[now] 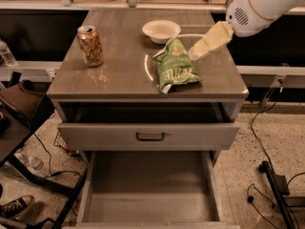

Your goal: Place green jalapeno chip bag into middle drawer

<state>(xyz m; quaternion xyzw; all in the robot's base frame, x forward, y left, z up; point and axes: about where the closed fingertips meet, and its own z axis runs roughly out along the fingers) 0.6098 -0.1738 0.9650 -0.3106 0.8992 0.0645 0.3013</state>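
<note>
The robot arm is seen reaching in from the upper right of the frame. Its gripper [195,53] is angled down toward the upper right edge of the green jalapeno chip bag [175,67], which lies on the desk [119,78]. Whether the gripper is parted or closed cannot be told. A golden can [91,46] and a white bowl [161,31] are set farther back. The middle drawer [147,206] is shown pulled open at the bottom of the frame, beneath a handled drawer [150,136].

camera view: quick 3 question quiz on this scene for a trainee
1. True or false: the green jalapeno chip bag lies in the middle drawer.
2. The gripper is: A) inside a drawer B) beside the bag's upper right corner C) out of view
3. Which dish sits behind the bag?
Key: 1 false, it lies on the cabinet top; 2 B; 3 the white bowl.
</note>
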